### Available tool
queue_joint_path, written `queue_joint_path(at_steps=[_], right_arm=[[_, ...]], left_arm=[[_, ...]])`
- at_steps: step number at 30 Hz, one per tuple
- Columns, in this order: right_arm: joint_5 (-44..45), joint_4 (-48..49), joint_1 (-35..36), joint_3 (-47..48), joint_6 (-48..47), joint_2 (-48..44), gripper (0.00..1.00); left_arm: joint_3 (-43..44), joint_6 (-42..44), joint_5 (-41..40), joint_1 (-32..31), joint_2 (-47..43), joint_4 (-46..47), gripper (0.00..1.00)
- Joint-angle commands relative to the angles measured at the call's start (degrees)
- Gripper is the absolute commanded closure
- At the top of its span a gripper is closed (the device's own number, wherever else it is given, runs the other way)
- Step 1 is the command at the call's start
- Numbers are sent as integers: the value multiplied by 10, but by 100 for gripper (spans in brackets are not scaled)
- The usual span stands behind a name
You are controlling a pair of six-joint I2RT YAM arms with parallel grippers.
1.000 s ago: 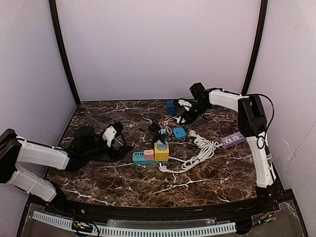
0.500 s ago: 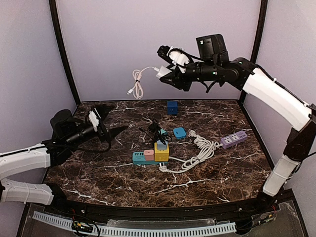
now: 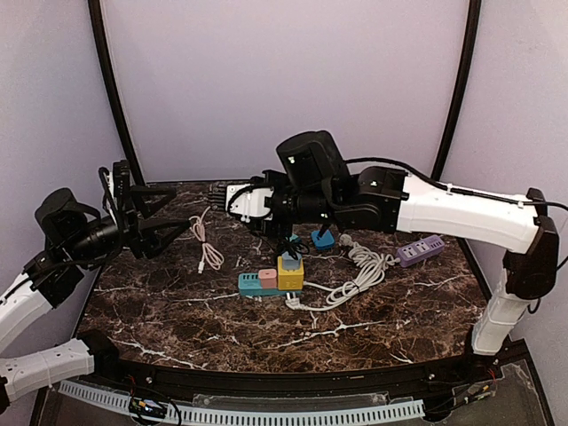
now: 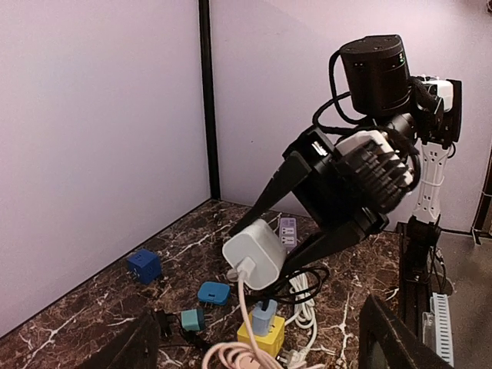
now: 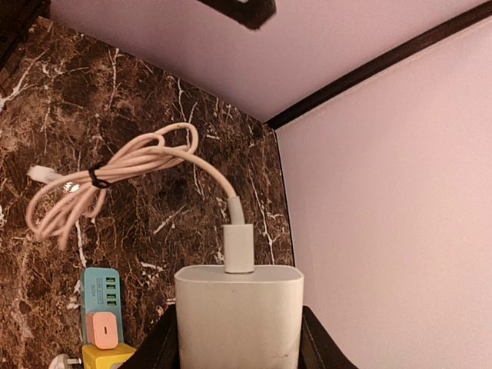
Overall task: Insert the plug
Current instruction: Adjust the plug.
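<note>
my right fingers [image 3: 232,202] pinch the white charger [image 5: 238,315] above the power strip [image 3: 257,285]; left fingers [image 3: 173,211] gape empty. the dangling cable [image 3: 205,240] could snag, twisting it loose.

table [image 3: 177,328]: dark brown marble-patterned top with white veins. its near edge is bounded by a black rim [image 3: 266,373], and a white slotted strip [image 3: 293,414] runs just in front of the rim. back wall [image 3: 284,80], left wall [image 3: 44,106] and right wall [image 3: 524,106]: plain pale lilac panels rising from the table's far and side edges. left post [image 3: 111,98] and right post [image 3: 457,89]: black, standing at the table's far corners where the walls meet. light: soft and even across the table.
</note>
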Motion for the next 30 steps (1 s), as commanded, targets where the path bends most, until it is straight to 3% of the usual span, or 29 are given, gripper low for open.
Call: queue_joint_path(at_steps=[1, 9, 23, 26, 30], right_arm=[[24, 72, 46, -12, -71, 23, 100], [44, 96, 93, 6, -121, 65, 100], [39, 135, 112, 29, -182, 94, 100], [36, 140, 118, 29, -191, 99, 100], [34, 146, 119, 25, -193, 100, 100]], left_arm=[[-21, -60, 32, 5, -10, -58, 24], [-40, -83, 76, 5, -3, -96, 34], [-57, -80, 94, 5, 20, -92, 49], [-53, -76, 88, 5, 23, -82, 63], [-56, -76, 86, 5, 23, -72, 97]])
